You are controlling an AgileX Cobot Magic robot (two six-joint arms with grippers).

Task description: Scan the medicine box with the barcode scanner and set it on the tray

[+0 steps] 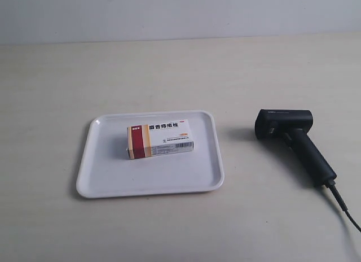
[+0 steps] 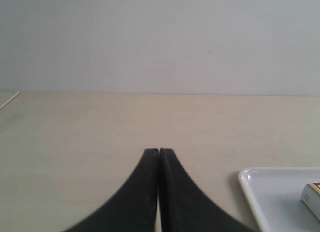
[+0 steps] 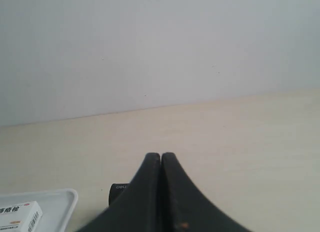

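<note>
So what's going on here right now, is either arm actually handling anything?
Neither. The left gripper and right gripper are both shut on nothing, above bare table. The medicine box lies flat inside the tray. The barcode scanner lies on the table beside the tray, apart from it, cable trailing off. No arm shows in the exterior view.

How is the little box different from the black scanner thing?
The box is white with a red and orange band at one end; the scanner is all black. The box is a plain block; the scanner is pistol-shaped, with a blocky head, a long handle and a cable. The box lies on the tray; the scanner lies on the bare table beside the tray. Both lie flat, and no tool touches either.
</note>
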